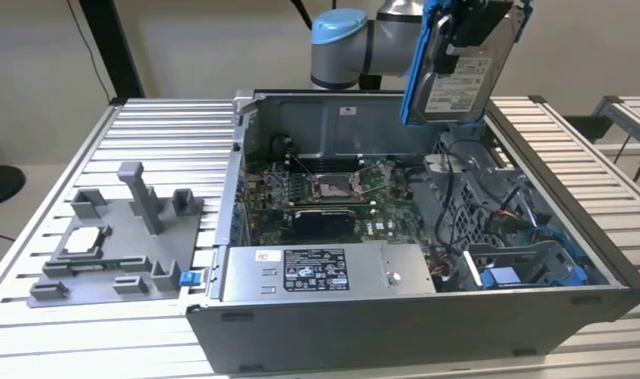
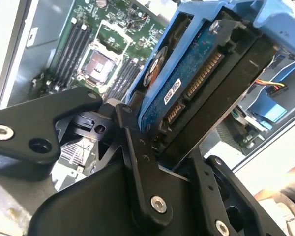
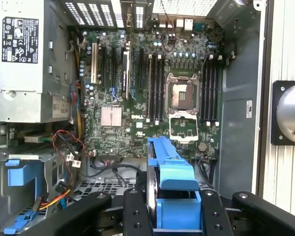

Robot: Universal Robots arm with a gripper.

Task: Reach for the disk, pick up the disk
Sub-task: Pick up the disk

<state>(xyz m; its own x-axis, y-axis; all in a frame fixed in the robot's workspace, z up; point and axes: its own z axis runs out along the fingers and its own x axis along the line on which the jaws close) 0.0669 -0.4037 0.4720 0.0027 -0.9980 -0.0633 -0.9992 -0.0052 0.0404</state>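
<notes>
Slatted metal table (image 1: 140, 126) supports an open computer case (image 1: 404, 316) and a grey fixture (image 1: 120, 245) on the exterior view's left. Above the case, the gripper (image 2: 152, 142) has its black fingers (image 2: 137, 152) clamped on the disk (image 1: 465, 71), held upright and clear of the motherboard (image 3: 152, 88).

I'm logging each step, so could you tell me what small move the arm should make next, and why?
Probably a short, straight lift. The fingers are shut on the disk, which hangs upright over the open computer case, above its back wall; cables and the motherboard lie below it.
</notes>
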